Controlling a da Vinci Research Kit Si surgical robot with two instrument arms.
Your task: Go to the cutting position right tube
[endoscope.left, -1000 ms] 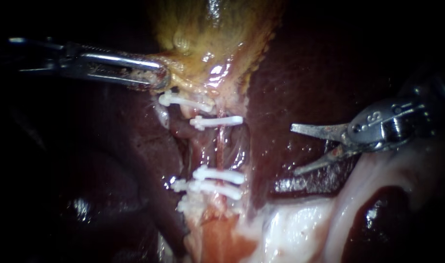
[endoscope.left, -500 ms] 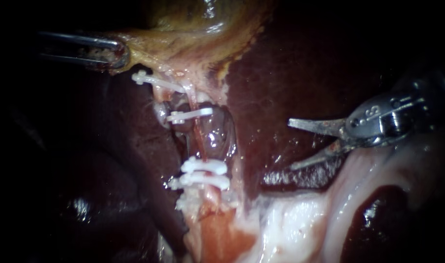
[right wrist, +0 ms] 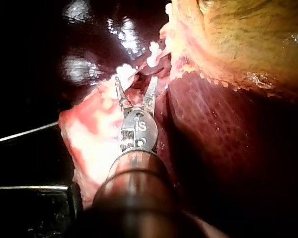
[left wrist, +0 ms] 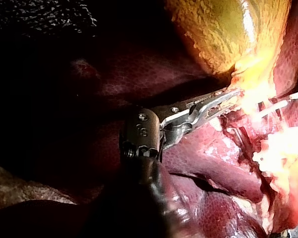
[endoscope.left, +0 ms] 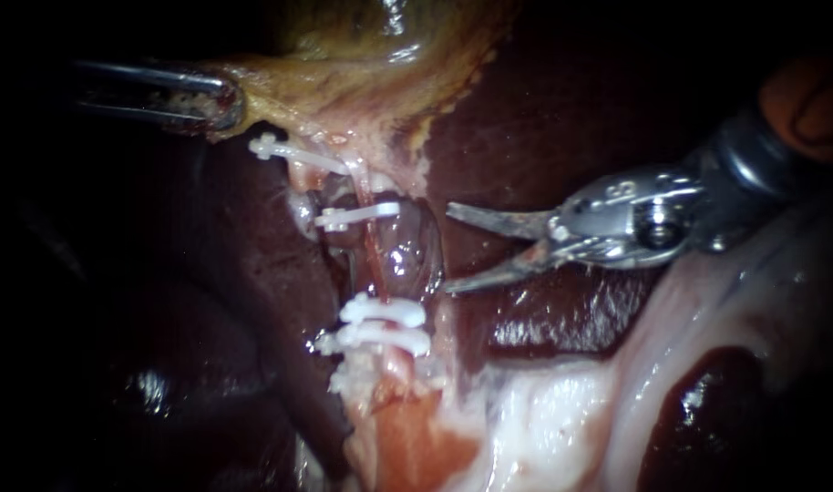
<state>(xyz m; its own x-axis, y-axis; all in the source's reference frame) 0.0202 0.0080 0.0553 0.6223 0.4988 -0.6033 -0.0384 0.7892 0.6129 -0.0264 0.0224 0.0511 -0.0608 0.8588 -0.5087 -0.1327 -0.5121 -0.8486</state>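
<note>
- My right instrument (endoscope.left: 447, 248): blades spread wide and empty, tips just beside the tube (endoscope.left: 374, 264), which runs bare between the upper clips (endoscope.left: 357, 216) and the lower clips (endoscope.left: 380, 312).
- My left instrument (endoscope.left: 221, 100): jaws clamped on the gallbladder (endoscope.left: 362, 82) edge, which I judge holds the tube taut.
- To do the step well, I judge I should advance level until the blades straddle the bare stretch midway between the clip groups, touching no clip and clear of the liver (endoscope.left: 544, 118).
- The endoscope view shows the full gap between the clip groups.
- The right wrist view shows the blades' line of approach towards the clips.
- The left wrist view shows the toothed grip on yellow tissue.
</note>
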